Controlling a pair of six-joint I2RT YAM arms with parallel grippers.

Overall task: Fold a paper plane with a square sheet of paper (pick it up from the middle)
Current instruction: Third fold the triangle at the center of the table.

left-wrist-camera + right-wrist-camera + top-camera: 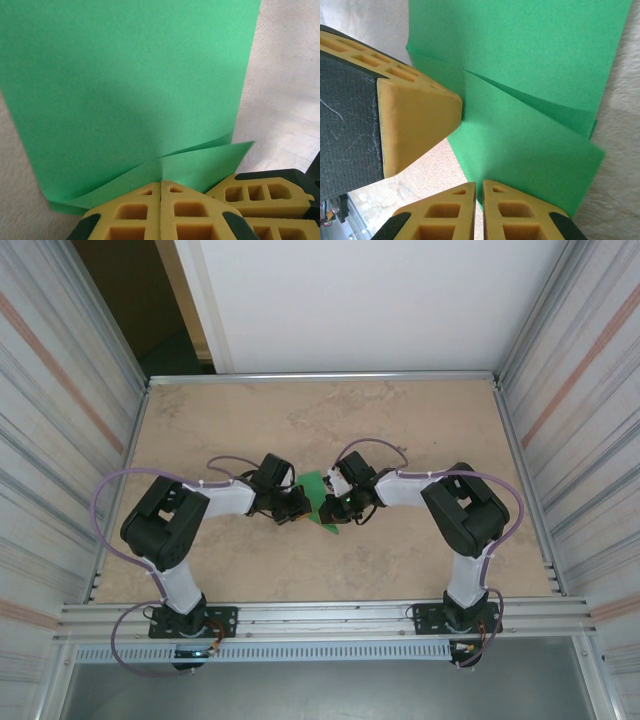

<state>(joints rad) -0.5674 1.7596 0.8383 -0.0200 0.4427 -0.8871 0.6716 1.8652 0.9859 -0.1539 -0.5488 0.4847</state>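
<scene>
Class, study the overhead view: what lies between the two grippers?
The partly folded green paper sheet, pinched by left gripper; top view shows it.

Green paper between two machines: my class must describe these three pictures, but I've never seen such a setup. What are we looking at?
Two robot arms are bolted at the near edge of a table. The wide picture looks down from above and behind them; the other two come from a camera on each wrist. Between the arms is a green paper sheet, partly folded. The left end effector and the right end effector, each a pair of yellow fingers, are both at the paper, but only the left one is shut on it.
</scene>
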